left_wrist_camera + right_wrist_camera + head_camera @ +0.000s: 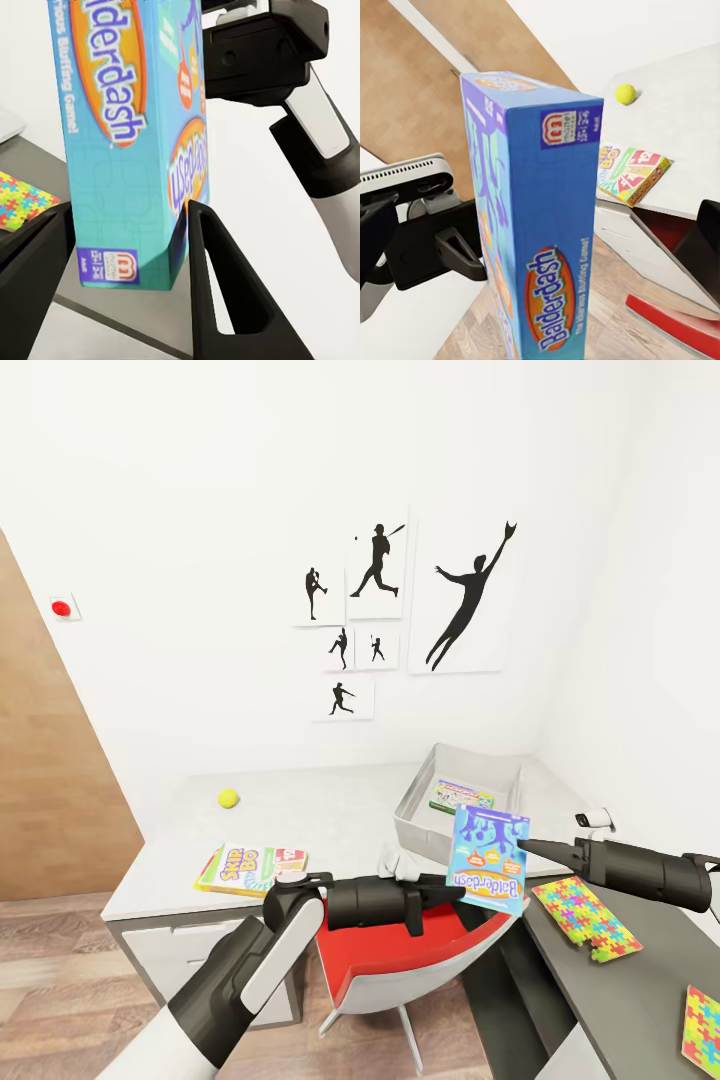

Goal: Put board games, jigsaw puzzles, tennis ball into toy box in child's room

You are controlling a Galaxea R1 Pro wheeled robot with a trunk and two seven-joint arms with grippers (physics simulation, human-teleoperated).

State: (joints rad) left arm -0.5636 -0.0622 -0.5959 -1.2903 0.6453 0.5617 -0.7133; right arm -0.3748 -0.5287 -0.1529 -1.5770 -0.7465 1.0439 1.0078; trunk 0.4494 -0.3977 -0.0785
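I see the grey L-shaped surface [330, 810] running along the white wall and round the corner to my right. On its corner stands the grey toy box [418, 812], open on top, with one board game [461, 797] already lying flat inside. A red and white chair [400, 960] sits tucked under the surface in front of me.

Both my arms meet over that chair, just in front of the toy box. Between them I hold the blue Balderdash box [488, 860] upright, clear of the surface. My left claw [131, 247] is clamped on one end of it, a finger [221, 285] on each broad face. My right claw [524, 847] is wide open at the opposite edge; it is not touching the box.

On the left stretch lies the Skip-Bo game [250, 868], flat near the front edge, and behind it the yellow tennis ball [228, 797]. On the right stretch lie two colourful jigsaw puzzles, one [586, 918] just beside the Balderdash box and another [702, 1028] nearer me.
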